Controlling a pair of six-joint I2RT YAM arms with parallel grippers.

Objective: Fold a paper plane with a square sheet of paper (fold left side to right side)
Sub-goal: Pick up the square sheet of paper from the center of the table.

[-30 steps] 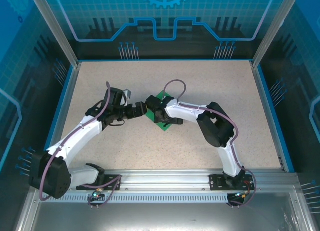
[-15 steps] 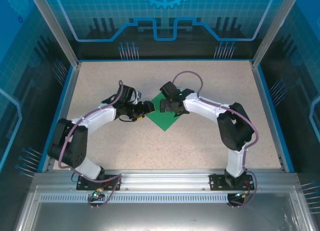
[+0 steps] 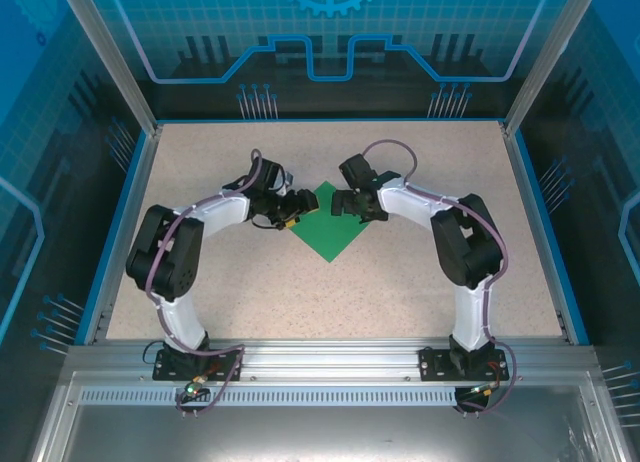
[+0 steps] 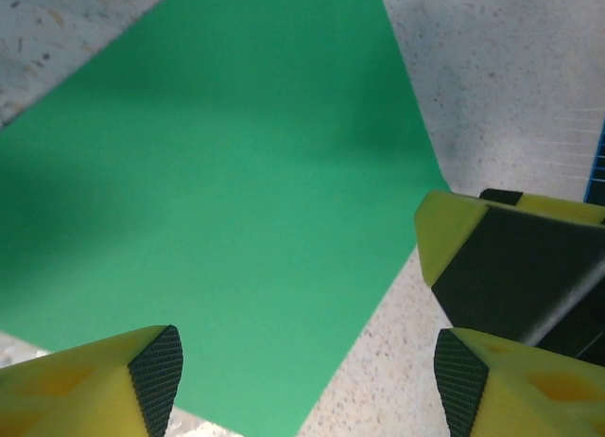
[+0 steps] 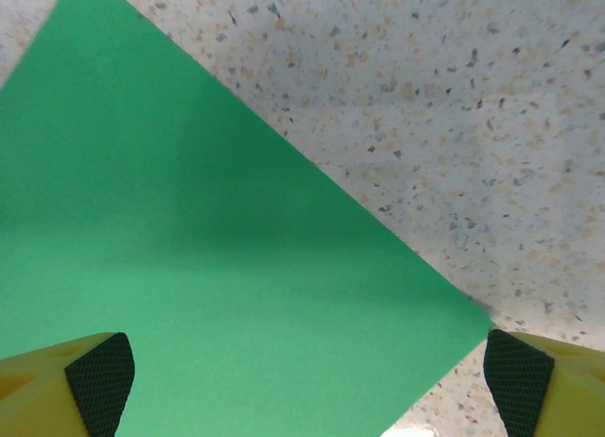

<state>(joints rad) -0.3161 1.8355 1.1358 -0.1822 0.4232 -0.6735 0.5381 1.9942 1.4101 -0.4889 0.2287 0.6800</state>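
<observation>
**Open grippers flank a flat green square**

You see the left gripper [image 3: 296,206] poised at the upper-left edge of the thin, bright green square sheet of paper [image 3: 330,232]. Its yellow fingers [image 4: 142,371] are spread, with nothing between them. The sheet lies flat and uncreased on the speckled beige tabletop [image 3: 240,282]. It is turned corner-on like a diamond, so one diagonal runs straight away from the arm bases. At the sheet's upper-right edge, close to its far corner, the right gripper [image 3: 340,203] hangs with jaws wide, gripping nothing. The sheet's left corner sits just nearward of the left gripper. That makes it your nearer arm for carrying the left side across to the right, likely over that diagonal.
</observation>
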